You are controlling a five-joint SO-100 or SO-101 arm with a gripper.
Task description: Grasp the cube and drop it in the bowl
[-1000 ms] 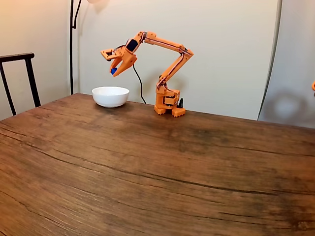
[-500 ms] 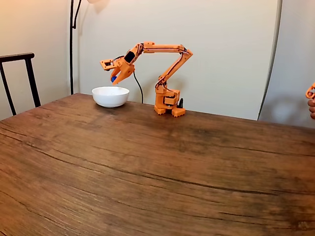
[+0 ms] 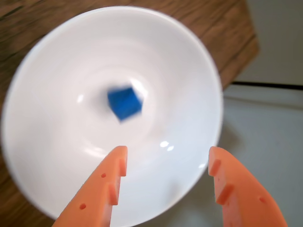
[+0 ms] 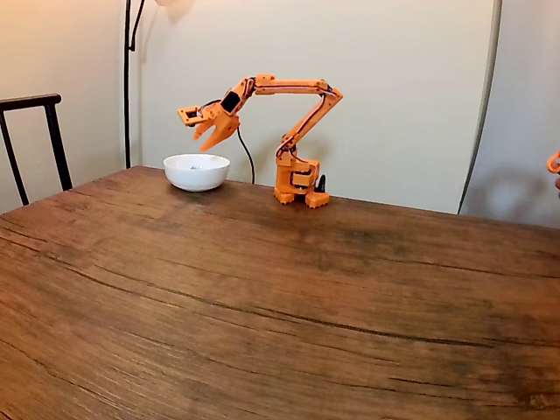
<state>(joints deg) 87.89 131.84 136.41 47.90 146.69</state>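
Near the middle of the wrist view, the cube (image 3: 125,102), blurred, now lies inside the bowl (image 3: 189,71), no longer pinched as half a second ago. Below it the gripper (image 3: 165,163) stands spread and empty, so the drop looks done.

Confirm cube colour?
Bright blue; the cube shows best in the wrist view, inside the white bowl.

Small blue cube (image 3: 124,103), blurred, inside glossy white round bowl (image 3: 57,71), near its centre
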